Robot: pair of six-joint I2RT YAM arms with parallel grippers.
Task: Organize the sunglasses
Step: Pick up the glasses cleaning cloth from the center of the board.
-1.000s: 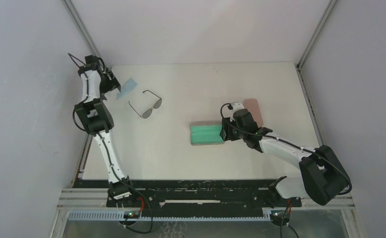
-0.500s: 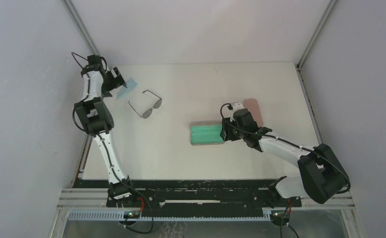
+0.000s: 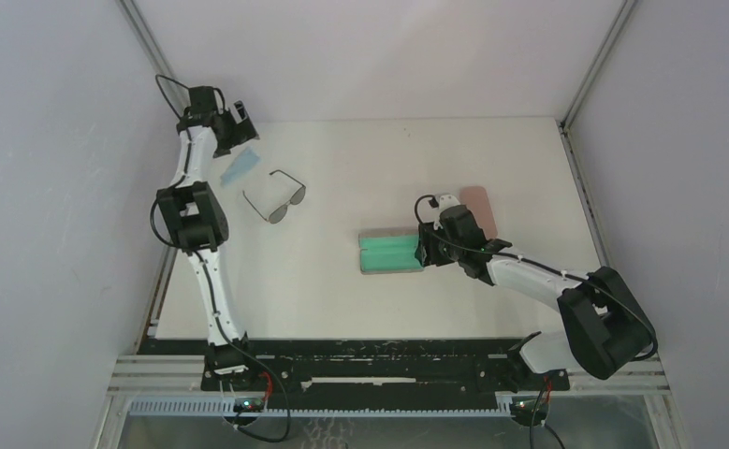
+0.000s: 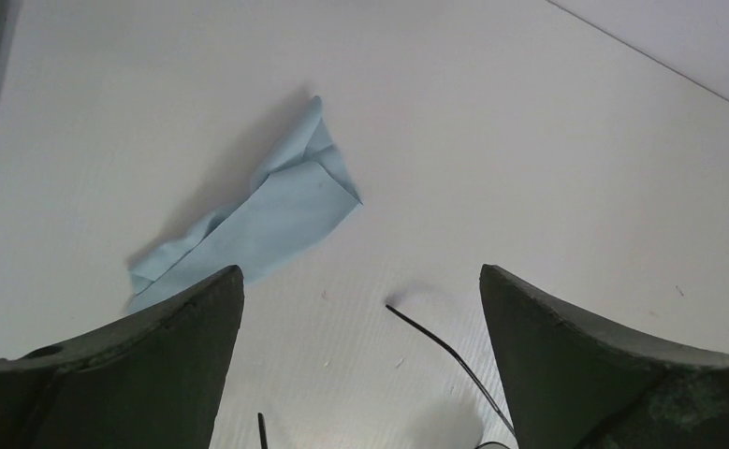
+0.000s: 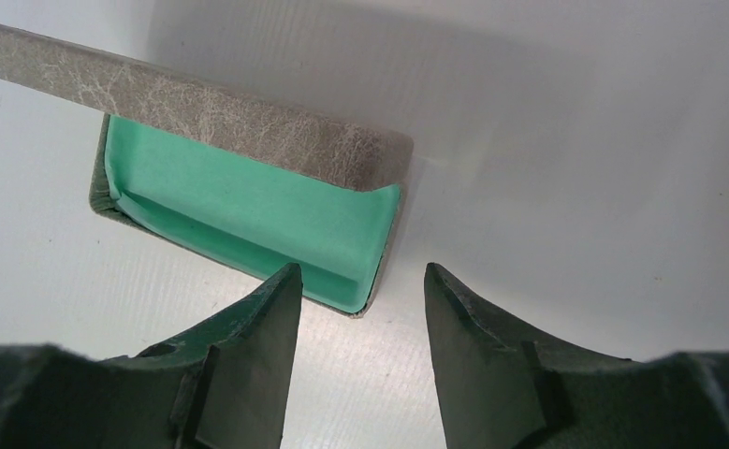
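Note:
One pair of sunglasses (image 3: 276, 199), thin black wire with dark lenses, lies unfolded on the table at the back left. In the left wrist view the thin black temples show, low between my fingers. My left gripper (image 3: 238, 129) (image 4: 361, 273) hangs open and empty above the back left corner, over the cloth and the sunglasses' temples. A grey-brown case (image 3: 390, 251) lies open mid-table, its green lining (image 5: 248, 213) bare. My right gripper (image 3: 422, 250) (image 5: 362, 269) stands open at the case's right end, its tips either side of the near corner, holding nothing.
A crumpled light blue cloth (image 3: 241, 166) (image 4: 267, 213) lies just behind the sunglasses. A pink case (image 3: 480, 208) lies shut behind my right wrist, partly hidden by it. The left wall and the table's back edge are close to my left gripper.
My left gripper has risen from beside the cloth and swung back and to the right, opening fully. The cloth stays on the table. The right arm has not moved.

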